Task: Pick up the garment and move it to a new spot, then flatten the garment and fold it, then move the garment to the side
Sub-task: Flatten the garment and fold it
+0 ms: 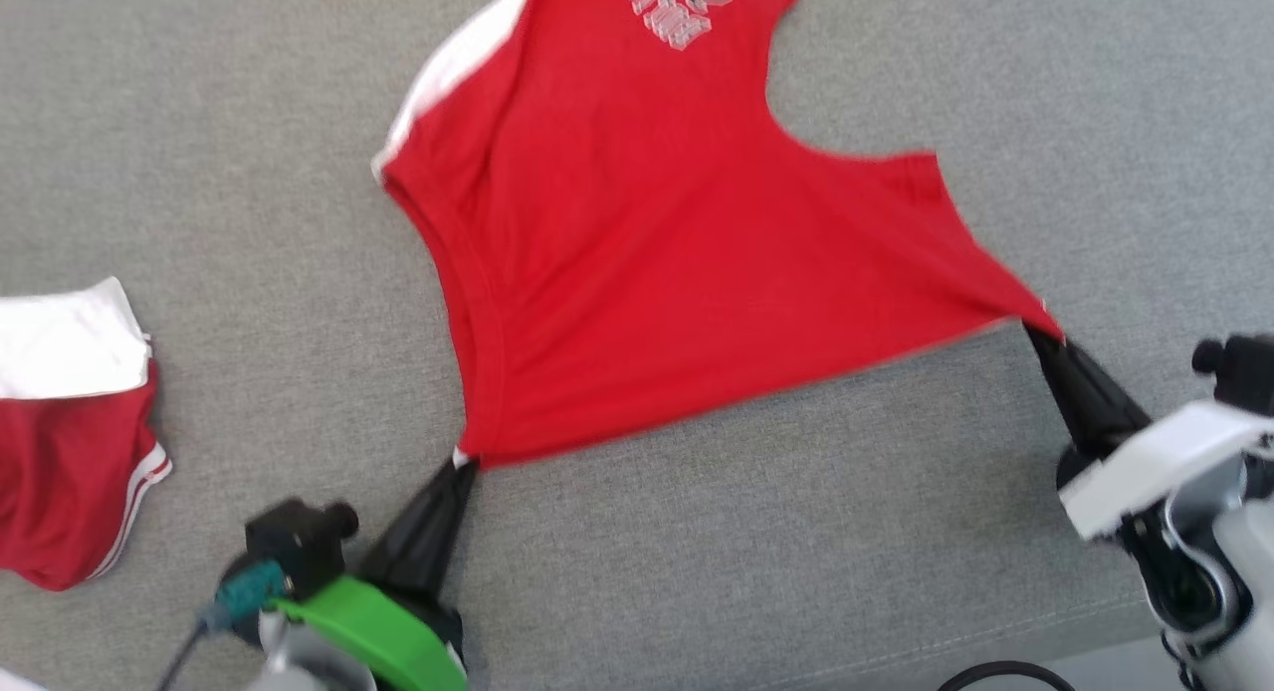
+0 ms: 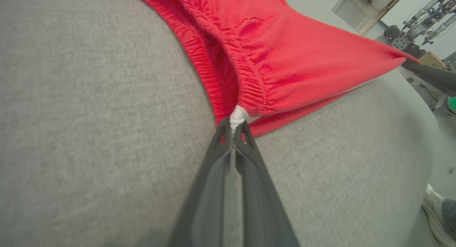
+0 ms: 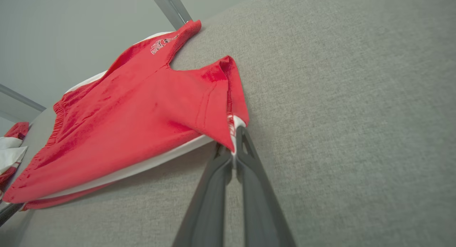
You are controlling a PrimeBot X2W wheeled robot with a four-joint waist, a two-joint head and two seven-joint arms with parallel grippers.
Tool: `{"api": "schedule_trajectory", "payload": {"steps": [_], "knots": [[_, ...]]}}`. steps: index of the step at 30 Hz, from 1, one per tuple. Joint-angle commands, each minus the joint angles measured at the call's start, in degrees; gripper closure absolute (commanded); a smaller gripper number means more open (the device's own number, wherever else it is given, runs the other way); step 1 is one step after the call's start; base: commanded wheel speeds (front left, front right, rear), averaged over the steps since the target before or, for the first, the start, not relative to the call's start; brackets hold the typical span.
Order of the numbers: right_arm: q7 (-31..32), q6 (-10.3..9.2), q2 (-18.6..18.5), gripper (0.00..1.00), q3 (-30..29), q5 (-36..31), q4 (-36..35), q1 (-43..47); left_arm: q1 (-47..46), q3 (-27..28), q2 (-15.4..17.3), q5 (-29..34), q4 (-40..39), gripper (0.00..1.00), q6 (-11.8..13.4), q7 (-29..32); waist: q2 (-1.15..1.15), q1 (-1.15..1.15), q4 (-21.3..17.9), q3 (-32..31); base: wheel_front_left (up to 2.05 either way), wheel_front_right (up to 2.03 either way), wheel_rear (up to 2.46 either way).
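A red cloth garment (image 1: 637, 253) with a white side panel and a pale printed logo lies spread on the grey woven fabric surface (image 1: 199, 173), its near edge pulled taut between the two grippers. The left gripper (image 1: 466, 464) is clamped on the near left corner at the elastic waistband, and the right gripper (image 1: 1040, 331) is clamped on the near right corner. A second red and white cloth piece (image 1: 70, 422) lies well apart on the left

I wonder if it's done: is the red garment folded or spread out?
Spread out, not folded. The red garment is opened wide, pulled taut between the left gripper and right gripper, each pinching a corner.
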Motion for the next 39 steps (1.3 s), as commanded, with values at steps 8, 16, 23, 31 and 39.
{"api": "schedule_trajectory", "payload": {"steps": [8, 16, 23, 31, 39], "knots": [[4.0, -0.3, -4.0, 1.0, -8.9, 3.1, -8.0, 26.2, 18.5, -1.6, 0.7, -3.1, -9.0, 1.0, 11.3, 1.1, 0.0, 0.01, 3.4, -14.1, 0.0, 0.0, 0.0], [11.3, -0.31, -1.8, 1.0, -16.5, 1.4, -17.8, 27.7, 18.5, -0.3, 1.1, -5.6, -17.3, 1.0, 14.2, 4.1, 0.0, 0.01, 4.9, -9.7, 0.0, 0.0, 0.0], [22.3, -0.15, -0.2, 1.0, -17.2, -2.9, -16.1, 7.7, 5.1, 1.8, -2.1, -8.5, -19.4, 1.0, 13.6, 11.7, 0.0, 0.01, 8.8, -1.3, 0.0, 0.0, 0.0], [29.2, -0.15, 1.8, 1.0, -16.9, -7.7, -6.2, -11.0, -9.1, 1.4, -7.6, -8.2, -12.2, 1.0, 12.6, 17.0, 0.0, 0.01, 13.8, 2.1, 0.0, 0.0, 0.0], [31.5, -0.14, 4.0, 1.0, -13.5, -13.3, 5.1, -23.4, -17.5, 1.1, -13.1, -10.7, -2.0, 1.0, 10.8, 19.9, 0.0, 0.01, 16.8, 3.1, 0.0, 0.0, 0.0]]}}
